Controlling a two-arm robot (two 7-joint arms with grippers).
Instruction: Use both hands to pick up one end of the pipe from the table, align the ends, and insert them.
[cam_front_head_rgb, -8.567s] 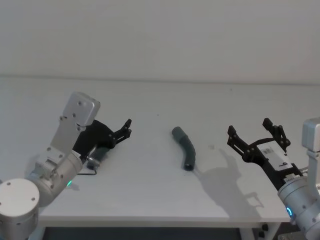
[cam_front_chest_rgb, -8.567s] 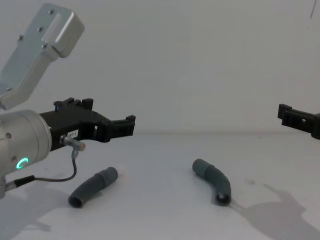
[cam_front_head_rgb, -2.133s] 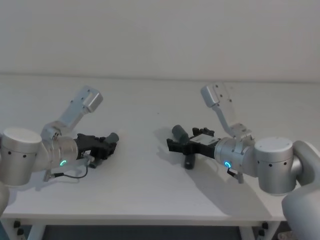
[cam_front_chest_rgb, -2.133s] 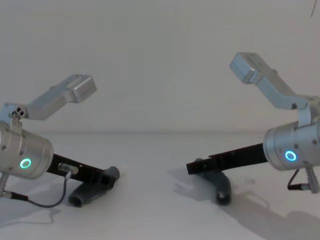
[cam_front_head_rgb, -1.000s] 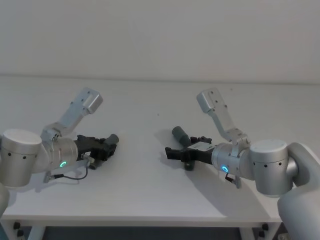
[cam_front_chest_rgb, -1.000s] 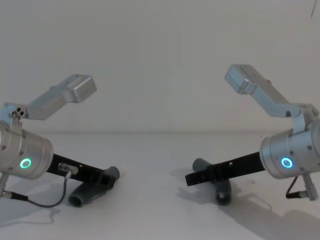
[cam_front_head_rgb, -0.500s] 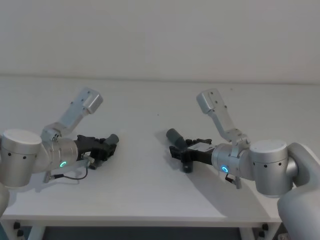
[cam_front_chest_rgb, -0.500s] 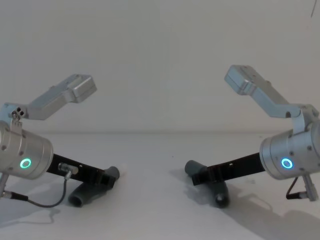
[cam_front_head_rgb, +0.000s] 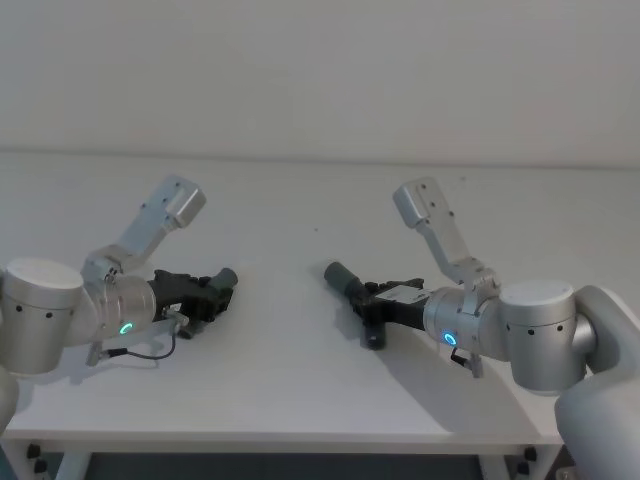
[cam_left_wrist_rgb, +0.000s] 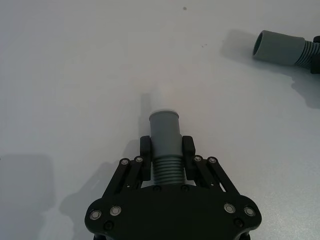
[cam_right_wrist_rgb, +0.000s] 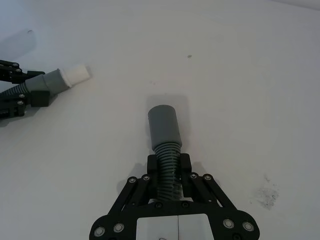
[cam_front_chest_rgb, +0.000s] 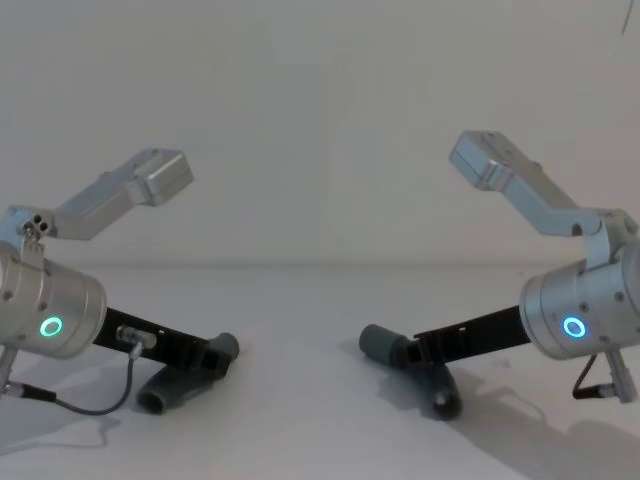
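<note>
Where the left arm reaches low over the table (cam_front_head_rgb: 300, 390), the left gripper (cam_left_wrist_rgb: 166, 150) is pinched on the rear of the left hose piece's cuff, where it meets the ribs, one jaw on either side. The paler cuff with its whitish tip (cam_left_wrist_rgb: 161, 103) juts forward past the fingertips. From the head view the gripper (cam_front_head_rgb: 210, 293) hides most of this piece, and only its cuff (cam_front_head_rgb: 227, 275) peeks out. From the chest view its near open end (cam_front_chest_rgb: 160, 395) lies on the table, and the tip cannot be made out there. Well apart to the right, the right gripper (cam_right_wrist_rgb: 169, 167) is clamped on the ribs of the right hose piece (cam_right_wrist_rgb: 163, 127), whose dark grey socket cuff (cam_front_head_rgb: 340, 274) points toward the left piece. That piece's bent rear end (cam_front_chest_rgb: 445, 403) hangs below the gripper (cam_front_chest_rgb: 415, 350), and it is hard to tell whether it touches the table. Each wrist view catches the other piece far off, cut short by the jaws holding it.
</note>
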